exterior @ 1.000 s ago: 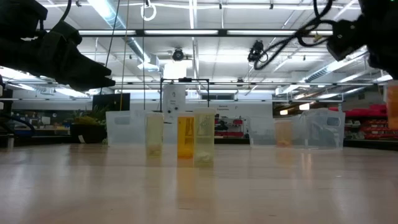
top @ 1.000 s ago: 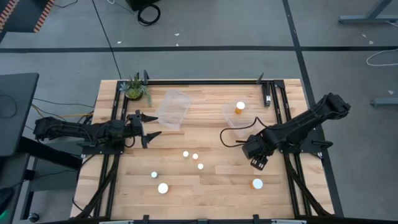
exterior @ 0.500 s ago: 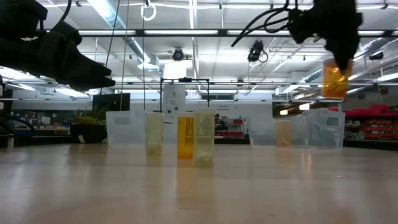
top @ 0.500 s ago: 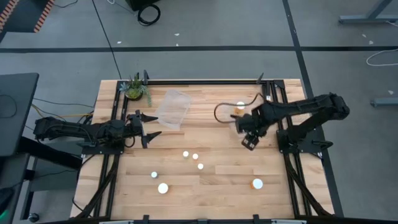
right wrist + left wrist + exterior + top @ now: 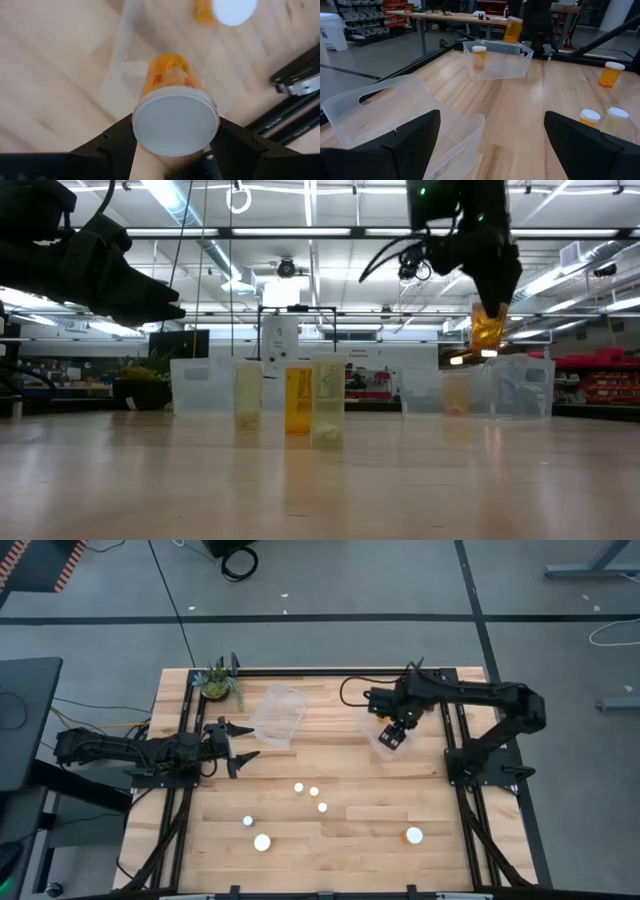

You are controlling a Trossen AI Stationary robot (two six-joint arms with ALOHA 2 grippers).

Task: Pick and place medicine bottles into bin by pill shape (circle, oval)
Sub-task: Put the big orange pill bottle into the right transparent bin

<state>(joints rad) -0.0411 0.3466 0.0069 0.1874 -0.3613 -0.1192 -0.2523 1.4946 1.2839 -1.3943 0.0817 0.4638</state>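
My overhead camera looks straight down on the whole table, my left arm at picture left, my right arm at picture right. My low camera sits at table-top height, facing level across the boards into the room behind. My left wrist camera looks forward across the table at the far clear bin, which the overhead also shows. My right wrist camera points steeply down, close above that same bin.
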